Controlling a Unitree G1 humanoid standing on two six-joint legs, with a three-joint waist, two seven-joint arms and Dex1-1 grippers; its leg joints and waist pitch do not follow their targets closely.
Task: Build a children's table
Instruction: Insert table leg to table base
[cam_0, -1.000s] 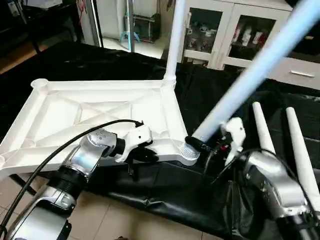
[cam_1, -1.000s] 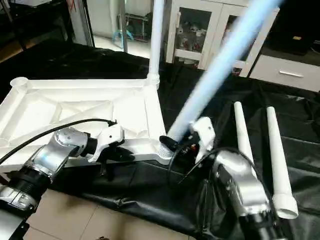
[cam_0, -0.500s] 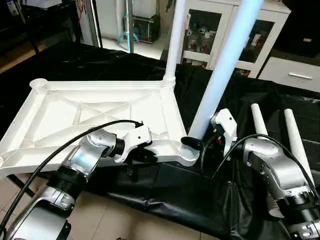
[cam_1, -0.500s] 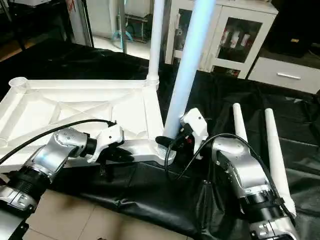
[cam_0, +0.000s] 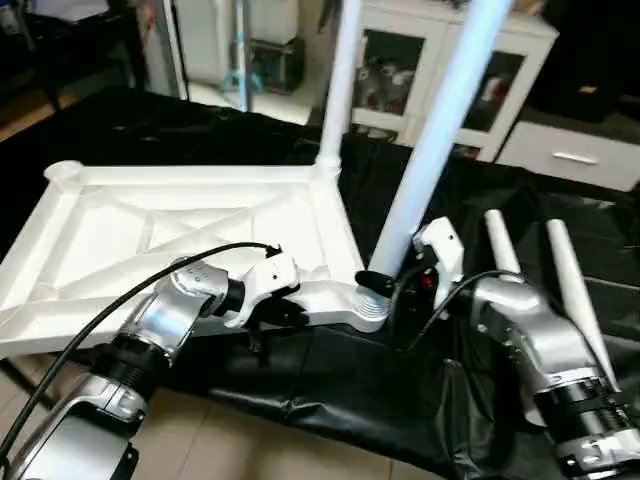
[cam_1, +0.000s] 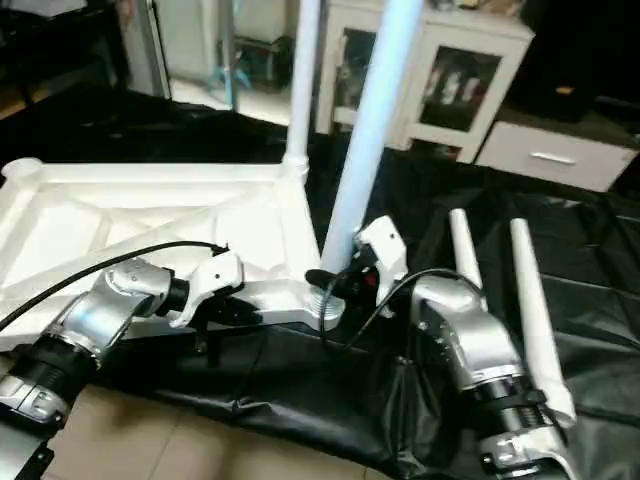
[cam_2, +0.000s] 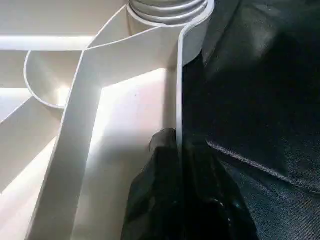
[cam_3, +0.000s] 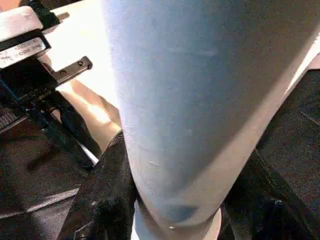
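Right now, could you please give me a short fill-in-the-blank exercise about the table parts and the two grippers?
1. The right gripper grips a white leg at the tabletop's near ____ corner.
2. The left gripper is closed on the tabletop's near ____.
3. ____ spare legs lie on the black cloth.

Missing words: right; edge; Two

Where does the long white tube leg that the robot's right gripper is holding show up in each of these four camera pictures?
Left eye: the held white tube leg rises from the tabletop's near right corner socket.
Right eye: the same leg, at centre.
Left wrist: not in view, only the corner socket at the top edge.
Right wrist: it between the black fingers.
Shared landmark: that corner socket.
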